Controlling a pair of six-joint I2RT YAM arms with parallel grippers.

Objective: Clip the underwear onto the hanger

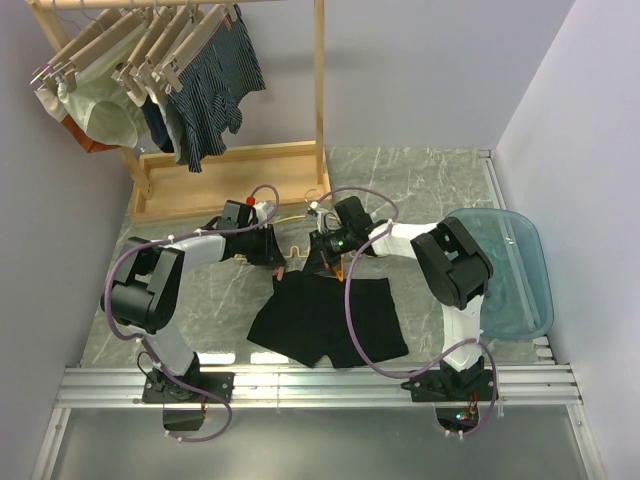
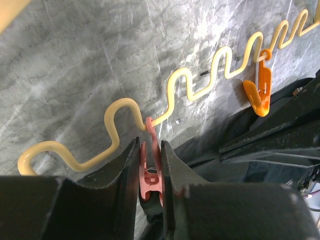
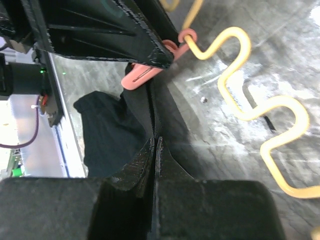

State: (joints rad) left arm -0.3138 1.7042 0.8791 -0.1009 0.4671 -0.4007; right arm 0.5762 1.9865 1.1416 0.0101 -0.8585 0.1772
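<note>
Left pincer (image 2: 149, 150) around orange-red clip (image 2: 150, 178)

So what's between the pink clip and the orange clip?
The hanger's wavy yellow bar runs from pink clip to orange clip; black underwear lies just below. Seen in the left wrist view.

The hanger (image 2: 122, 102) is glossy yellow plastic, the underwear (image 1: 325, 315) matt black cloth, the table (image 1: 420, 190) smooth marbled stone.

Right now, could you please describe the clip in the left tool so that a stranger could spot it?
On the marble table, a yellow hanger lies just beyond the black underwear. The salmon-pink clip hangs from its wavy bar, pinched in the left tool; the orange clip farther along is brighter and unheld.
</note>
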